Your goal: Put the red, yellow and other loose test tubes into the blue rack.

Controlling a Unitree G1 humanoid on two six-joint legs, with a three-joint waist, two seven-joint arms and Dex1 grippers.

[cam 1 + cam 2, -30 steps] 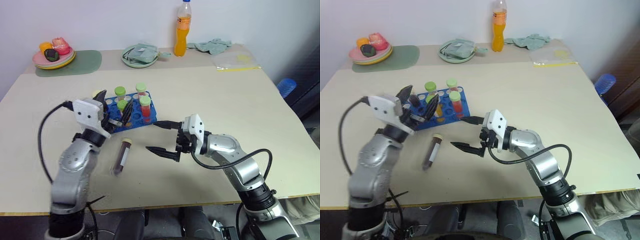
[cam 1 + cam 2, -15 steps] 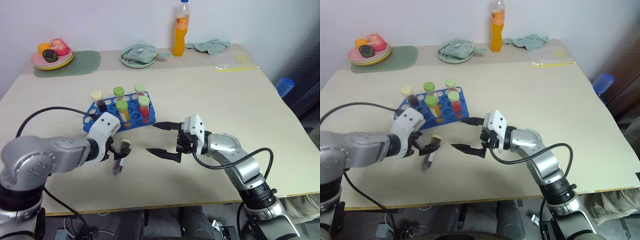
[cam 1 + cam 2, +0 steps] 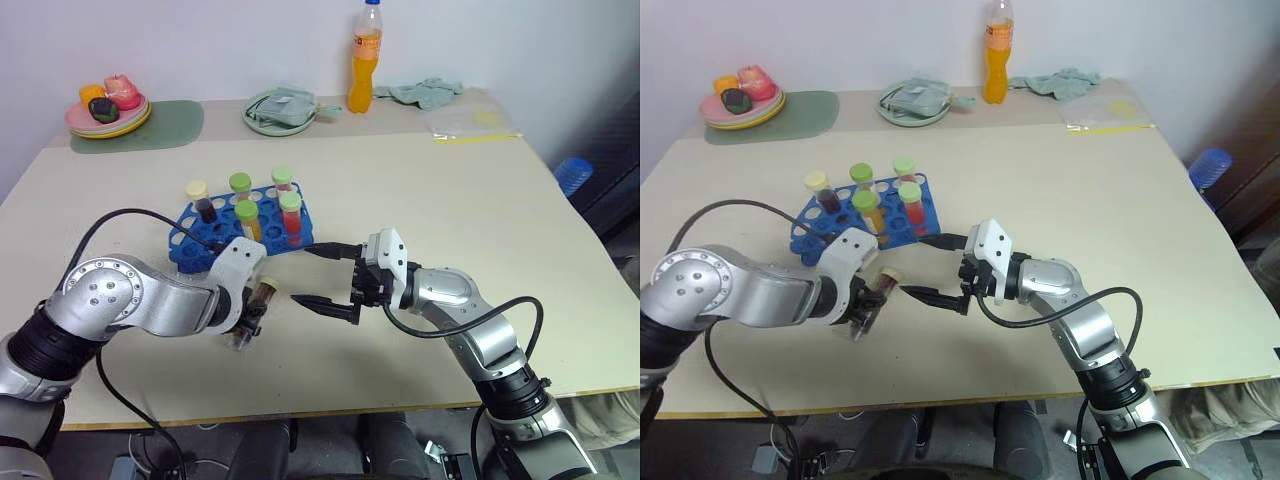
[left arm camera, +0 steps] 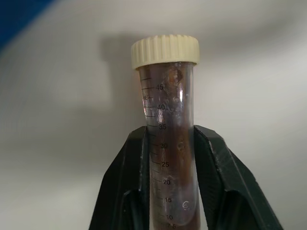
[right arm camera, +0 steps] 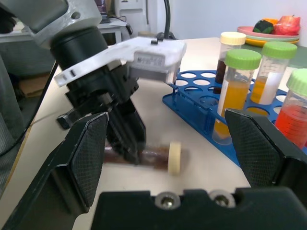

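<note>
Left gripper [image 4: 170, 143]: newly clamped on the dark-filled, cream-capped test tube [image 3: 262, 297], lying on the table [image 3: 450, 190] just in front of the blue rack [image 3: 205, 240]; lift and insertion remain. Right gripper [image 3: 328, 275]: jaws apart, empty, right of the rack.

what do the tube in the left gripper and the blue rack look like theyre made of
Tube: looks like clear plastic, glossy, with printed graduation marks and a ribbed cream screw cap; glass can't be ruled out. Dark brown contents show through the wall.
Blue rack: seems moulded plastic, uniform blue with a slight sheen and round holes.
</note>
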